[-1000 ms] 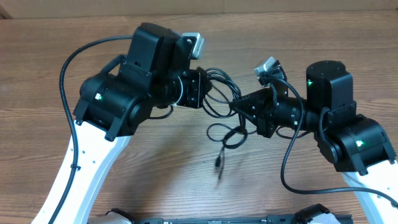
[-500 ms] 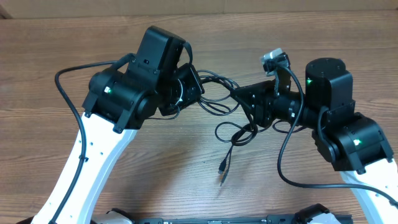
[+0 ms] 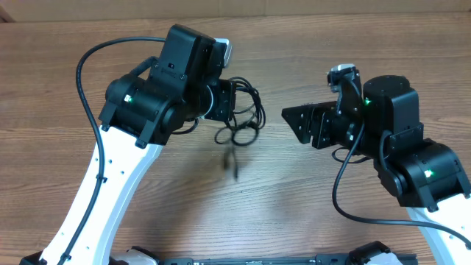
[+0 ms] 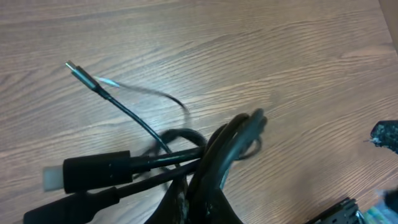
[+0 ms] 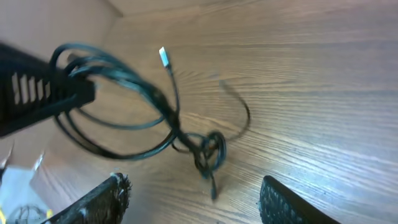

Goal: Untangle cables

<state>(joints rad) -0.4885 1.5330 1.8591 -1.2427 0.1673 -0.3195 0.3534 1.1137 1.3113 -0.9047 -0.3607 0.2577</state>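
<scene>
Left end effector [image 3: 235,103] clamped shut, right end effector [image 3: 294,122] open (spread wide), facing each other

We see 2 arms, same build. Left arm [image 3: 103,184]: flat white lower link w/ small dark holes, black boxy joint housings up top, green LED [image 3: 131,99], thick black left-arm cable [image 3: 79,77], silver-grey cam [image 3: 227,50] at the wrist. Right arm [image 3: 412,158]: same black housings, 2 green lights [image 3: 366,98], black right-arm cable [image 3: 337,195]. Right tool [image 5: 193,190]: black fingers [image 5: 102,199], rough edges.
</scene>
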